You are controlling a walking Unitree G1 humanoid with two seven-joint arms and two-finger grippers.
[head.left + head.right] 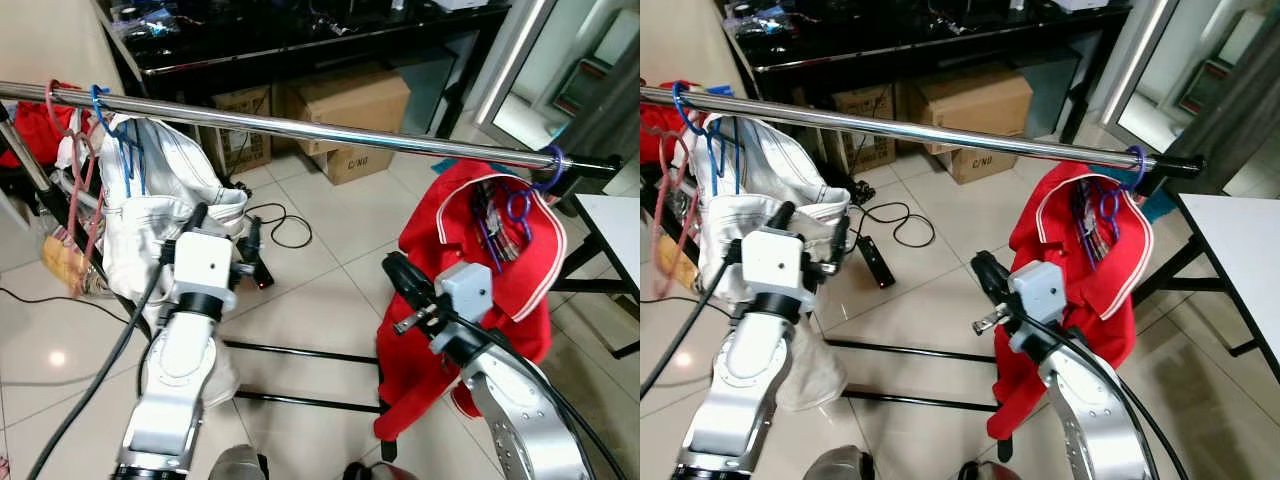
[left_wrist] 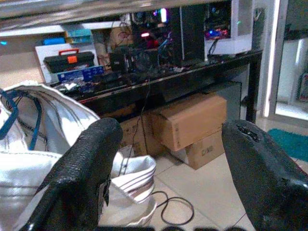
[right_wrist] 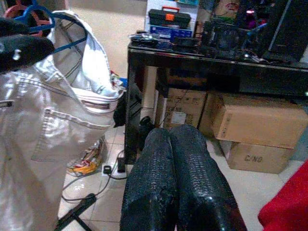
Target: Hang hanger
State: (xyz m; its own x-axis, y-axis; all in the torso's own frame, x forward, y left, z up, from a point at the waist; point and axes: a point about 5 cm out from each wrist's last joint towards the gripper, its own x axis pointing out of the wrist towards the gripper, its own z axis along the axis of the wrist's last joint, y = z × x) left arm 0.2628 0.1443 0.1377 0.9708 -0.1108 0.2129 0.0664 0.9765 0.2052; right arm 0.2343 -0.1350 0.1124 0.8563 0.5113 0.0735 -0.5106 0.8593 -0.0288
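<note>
Rail (image 1: 300, 127) spanned overhead; red shirt on blue hanger (image 1: 535, 190) already hung at 2 o'clock, white trousers (image 1: 160, 200) at 10. Left gripper (image 1: 222, 240) fingers spread, empty; right gripper (image 1: 400, 275) fingers pressed together, empty. Hanging judged done; withdrawal called for next.

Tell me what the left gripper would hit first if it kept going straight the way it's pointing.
Probably the white garment right ahead of the open left gripper; past it stand cardboard boxes, though depth is hard to judge.

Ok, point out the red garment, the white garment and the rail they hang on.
red garment (image 1: 455, 330), left eye view, front panel below the collar.
white garment (image 1: 160, 190), left eye view, upper body.
rail (image 1: 330, 130), left eye view, bare middle stretch.
</note>
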